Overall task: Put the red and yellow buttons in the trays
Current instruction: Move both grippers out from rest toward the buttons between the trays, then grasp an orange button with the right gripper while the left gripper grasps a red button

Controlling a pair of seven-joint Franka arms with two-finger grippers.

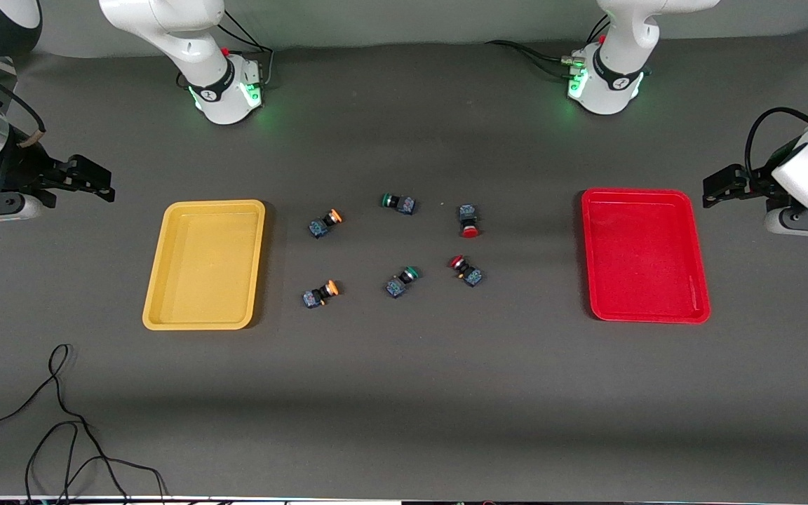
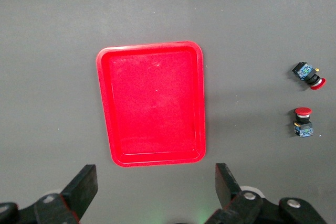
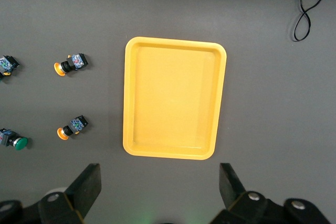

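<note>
The yellow tray (image 1: 204, 264) (image 3: 173, 103) and the red tray (image 1: 644, 254) (image 2: 152, 103) lie empty at the table's two ends. Between them lie two orange-yellow-capped buttons (image 1: 325, 224) (image 1: 320, 292), which also show in the right wrist view (image 3: 71, 64) (image 3: 72, 126). Two red-capped buttons (image 1: 469, 220) (image 1: 466, 270) also show in the left wrist view (image 2: 308, 74) (image 2: 303, 121). My right gripper (image 1: 92, 184) (image 3: 160, 182) hangs open and empty over the table at the right arm's end. My left gripper (image 1: 723, 186) (image 2: 156, 182) hangs open and empty at the left arm's end.
Two green-capped switches (image 1: 398, 203) (image 1: 402, 280) lie between the orange and red ones. A loose black cable (image 1: 60, 421) (image 3: 307, 9) lies on the table near the front camera, at the right arm's end. Both arm bases stand along the table's robot edge.
</note>
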